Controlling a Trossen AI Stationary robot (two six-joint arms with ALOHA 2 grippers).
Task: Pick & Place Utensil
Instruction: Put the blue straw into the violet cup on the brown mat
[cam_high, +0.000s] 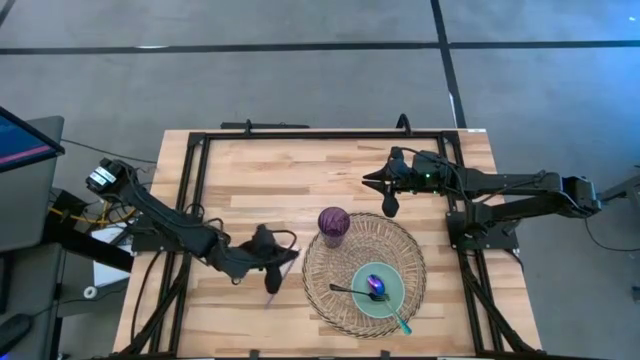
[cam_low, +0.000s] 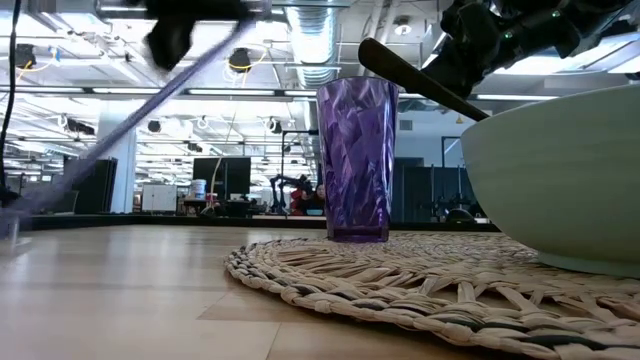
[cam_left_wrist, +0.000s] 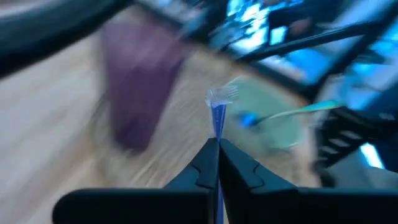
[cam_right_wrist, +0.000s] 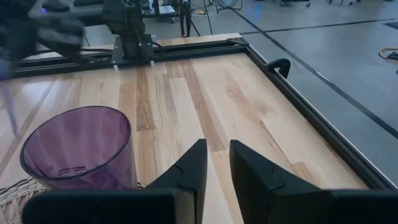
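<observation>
Gripping a pale lilac utensil (cam_high: 272, 289) between closed fingers, the left gripper (cam_high: 268, 252) holds it above the bare wood of the desk (cam_high: 250, 180), toward the near edge and just beside the left rim of the woven mat (cam_high: 330, 290). In the left wrist view the utensil's blue-looking shaft (cam_left_wrist: 218, 121) runs straight out from between the two pressed fingertips (cam_left_wrist: 205, 163) and ends in a pale, blurred head whose kind cannot be told. In the low view the same utensil (cam_low: 120, 130) slants as a long violet streak from the gripper overhead down toward the desk surface; whether its lower end touches the wood cannot be told.

On the mat, well apart from the held piece, a pale green bowl (cam_high: 360, 298) sits in the half nearer the front edge. It holds a dark-handled utensil (cam_high: 348, 290) and a blue-headed spoon whose teal handle juts over its rim. A purple tumbler (cam_high: 333, 225) stands upright on the mat's far-left rim.

The right gripper (cam_high: 391, 205) hangs above the desk beyond the mat, toward the far-right corner; its fingers (cam_right_wrist: 193, 167) stand slightly apart with nothing between them, and the tumbler (cam_right_wrist: 78, 146) is just ahead.
</observation>
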